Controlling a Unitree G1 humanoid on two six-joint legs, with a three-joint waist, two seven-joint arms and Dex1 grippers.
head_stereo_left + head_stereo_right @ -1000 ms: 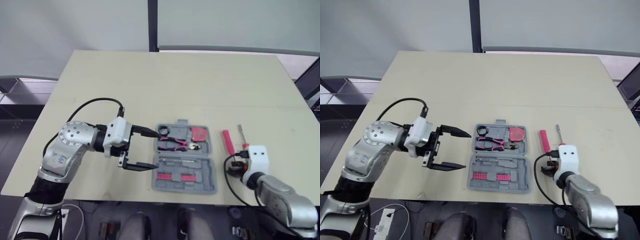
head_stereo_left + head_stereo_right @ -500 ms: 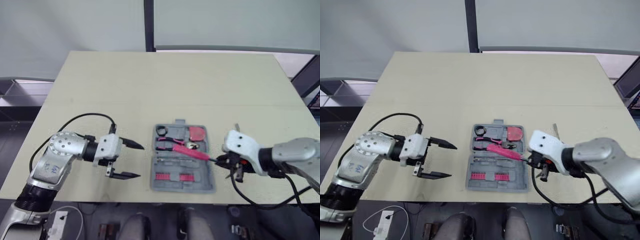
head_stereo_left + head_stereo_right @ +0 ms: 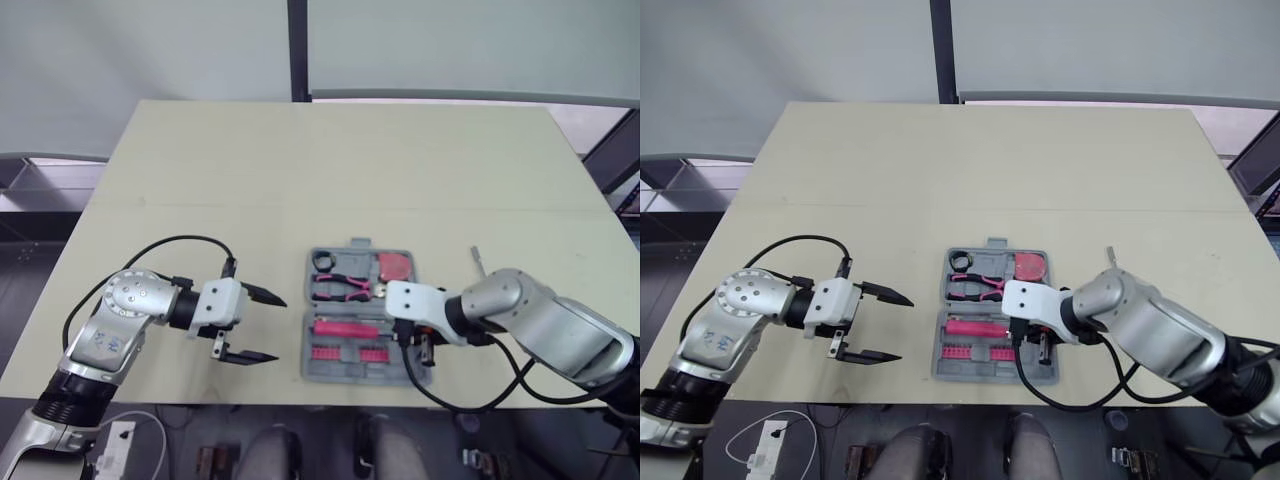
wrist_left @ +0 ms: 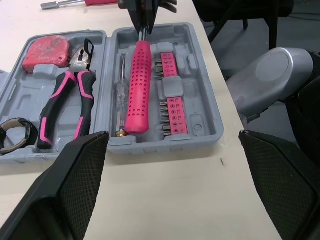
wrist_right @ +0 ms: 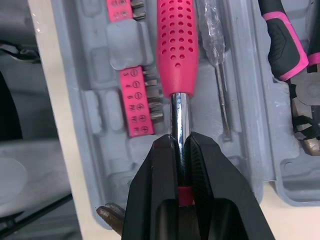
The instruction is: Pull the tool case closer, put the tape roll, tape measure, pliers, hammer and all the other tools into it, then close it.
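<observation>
**Hammer in the case, my right claw clamped on its shaft**

My right gripper [image 5: 179, 143] was closed tight on the hammer [image 5: 177, 45]. Both black fingers pinched the bare steel shaft just past the end of the pink, dimpled handle. The hammer lay lengthwise in the half of the tool case [image 3: 350, 372] nearer to me. The slim screwdriver [image 4: 121, 95] ran along one side of the handle, and the rows of pink bits [image 4: 172, 107] ran along the other. I could not tell whether the handle was fully seated in its slot or only resting on top of it.

The case sat open and flat on the table [image 3: 300, 170], close to the near edge. Its far half held the pliers [image 4: 79, 70] in the middle. The tape measure [image 4: 45, 52] was in the corner toward my right. The tape roll [image 3: 323, 261] was in the corner toward my left.

My left gripper [image 3: 281, 328] hung over the bare table to the left of the case. Its fingers were spread wide, with nothing between them, and they pointed at the case without touching it.

One small steel-tipped tool [image 3: 478, 258] lay loose on the table to the right of the case, beyond my right arm.
</observation>
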